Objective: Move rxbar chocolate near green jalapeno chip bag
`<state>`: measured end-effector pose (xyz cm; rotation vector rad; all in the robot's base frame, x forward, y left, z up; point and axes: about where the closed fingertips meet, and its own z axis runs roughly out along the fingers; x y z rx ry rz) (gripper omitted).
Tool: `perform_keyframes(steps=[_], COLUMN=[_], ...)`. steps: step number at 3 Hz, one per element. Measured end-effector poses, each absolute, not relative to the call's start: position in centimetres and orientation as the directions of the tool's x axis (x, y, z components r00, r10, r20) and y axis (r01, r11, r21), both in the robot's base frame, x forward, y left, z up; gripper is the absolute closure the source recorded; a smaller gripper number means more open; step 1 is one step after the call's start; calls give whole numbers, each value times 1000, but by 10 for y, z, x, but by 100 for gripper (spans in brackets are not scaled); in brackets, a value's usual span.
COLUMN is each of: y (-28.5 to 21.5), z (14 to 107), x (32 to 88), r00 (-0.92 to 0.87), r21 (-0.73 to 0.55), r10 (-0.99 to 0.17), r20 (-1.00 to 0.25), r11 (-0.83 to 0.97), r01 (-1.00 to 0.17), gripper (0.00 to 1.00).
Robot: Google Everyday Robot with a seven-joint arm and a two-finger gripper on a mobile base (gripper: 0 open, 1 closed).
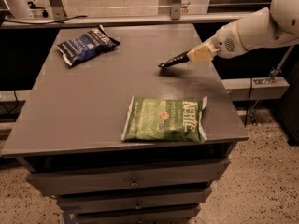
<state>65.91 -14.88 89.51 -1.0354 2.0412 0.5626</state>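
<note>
The rxbar chocolate (173, 60) is a small flat black wrapper, held tilted and lifted just above the grey table (84, 101) at the back right. My gripper (195, 55) reaches in from the right on a white arm and is shut on the bar's right end. The green jalapeno chip bag (164, 119) lies flat near the table's front edge, right of centre, well in front of the bar and apart from it.
A dark blue chip bag (86, 44) lies at the table's back left. Drawers (131, 181) sit below the tabletop. A rail (140, 18) runs behind the table, and speckled floor lies to the right.
</note>
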Motion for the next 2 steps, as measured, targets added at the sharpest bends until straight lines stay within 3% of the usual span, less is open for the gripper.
perform_keyframes(steps=[2], y=[-67], z=[888], x=[572], r00=[-323], r21=[168], r10=[-523], r20=[-789], r11=[322], r01=[-932], gripper=[100])
